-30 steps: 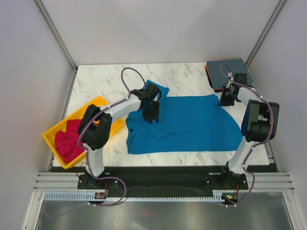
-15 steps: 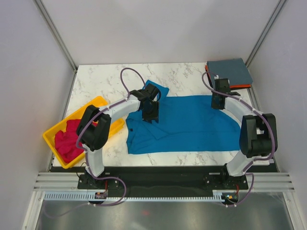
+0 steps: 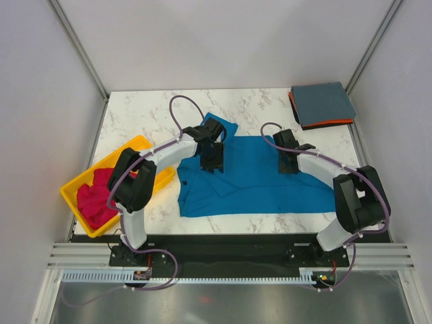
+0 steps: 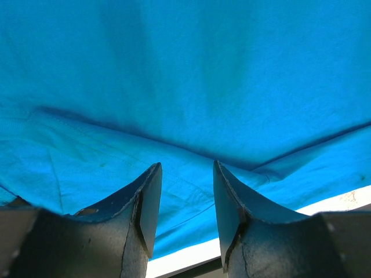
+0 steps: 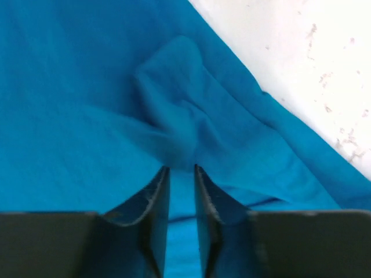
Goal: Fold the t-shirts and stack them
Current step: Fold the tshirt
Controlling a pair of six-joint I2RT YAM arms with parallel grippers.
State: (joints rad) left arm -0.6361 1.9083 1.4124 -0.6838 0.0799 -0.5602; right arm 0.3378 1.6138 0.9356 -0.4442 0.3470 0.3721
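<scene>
The bright blue t-shirt (image 3: 250,181) lies spread across the middle of the table. My left gripper (image 3: 212,164) hangs over its left part with jaws open; in the left wrist view (image 4: 186,169) mostly blue cloth (image 4: 185,75) shows below the parted fingers. My right gripper (image 3: 289,165) is over the shirt's upper right part, slightly open at a ridge of the blue cloth (image 5: 174,110) in the right wrist view (image 5: 181,169). The slate grey-blue t-shirt (image 3: 322,101) lies folded on the orange one (image 3: 295,111) at the back right. The magenta-red t-shirt (image 3: 98,196) is bunched in the tray.
The yellow plastic tray (image 3: 138,143) sits at the table's left edge. The white marble table (image 3: 148,115) shows bare at the back left. Grey walls and metal posts close in the back and sides. A black base rail runs along the near edge.
My right arm has swung from the folded stack at the back right leftward onto the blue t-shirt, and the shirt's right part has drawn in. The left arm has not moved.
</scene>
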